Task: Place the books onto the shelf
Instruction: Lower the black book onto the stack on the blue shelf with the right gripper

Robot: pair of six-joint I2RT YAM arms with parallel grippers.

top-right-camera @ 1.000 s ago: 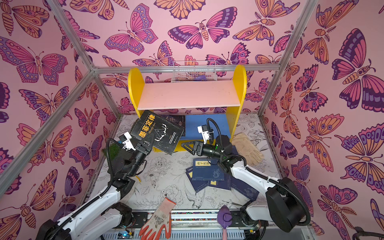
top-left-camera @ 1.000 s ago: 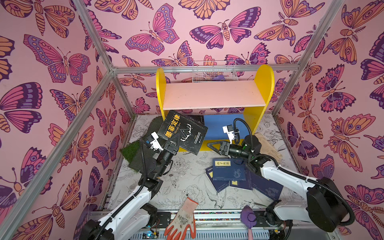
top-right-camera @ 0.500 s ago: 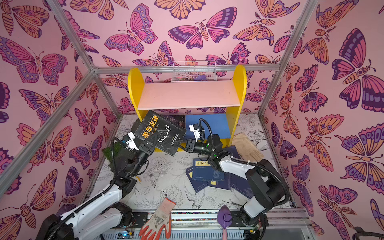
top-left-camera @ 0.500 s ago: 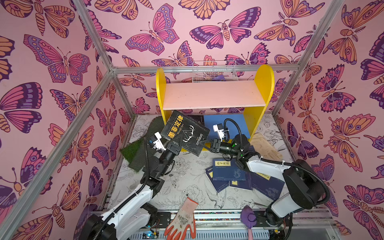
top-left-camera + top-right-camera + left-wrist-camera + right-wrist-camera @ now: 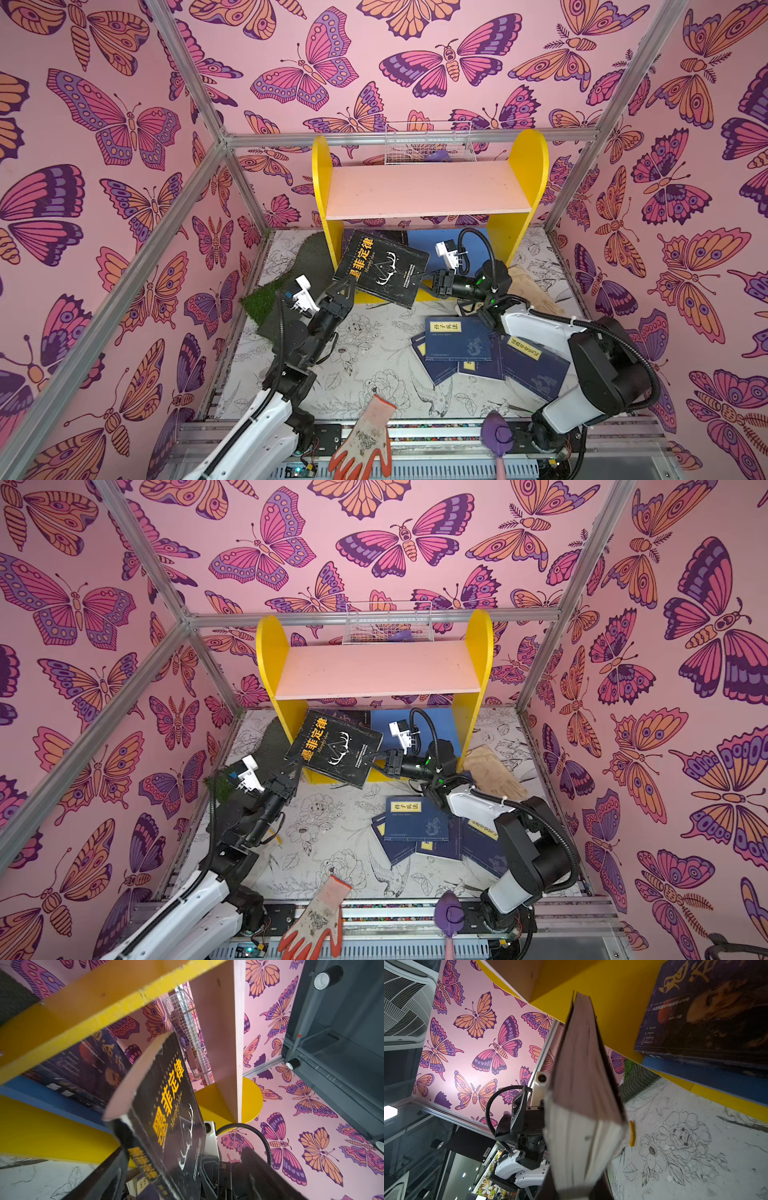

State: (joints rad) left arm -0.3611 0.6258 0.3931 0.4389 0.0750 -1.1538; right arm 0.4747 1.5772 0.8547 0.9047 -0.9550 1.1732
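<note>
A black book (image 5: 380,268) with a yellow Chinese title hangs tilted in front of the shelf (image 5: 428,189), which has yellow sides, a pink upper board and a blue lower board. My right gripper (image 5: 424,277) is shut on the book's right edge; in the right wrist view the page edges (image 5: 581,1084) rise from that gripper (image 5: 571,1188). My left gripper (image 5: 343,291) is open, its fingers spread on either side of the book's lower left corner (image 5: 166,1105). Another dark book (image 5: 374,236) leans inside the lower tier at the left. Several navy books (image 5: 457,338) with yellow labels lie on the table.
A white wire basket (image 5: 428,143) sits behind the shelf. A green turf mat (image 5: 286,282) lies left of the shelf and a tan glove (image 5: 536,286) right of it. An orange-and-white glove (image 5: 365,436) and a purple trowel (image 5: 496,434) lie at the front edge.
My right gripper reached left and shut on the black book's right edge. My left gripper, which had held the book, has opened. The book moved slightly to the right.
</note>
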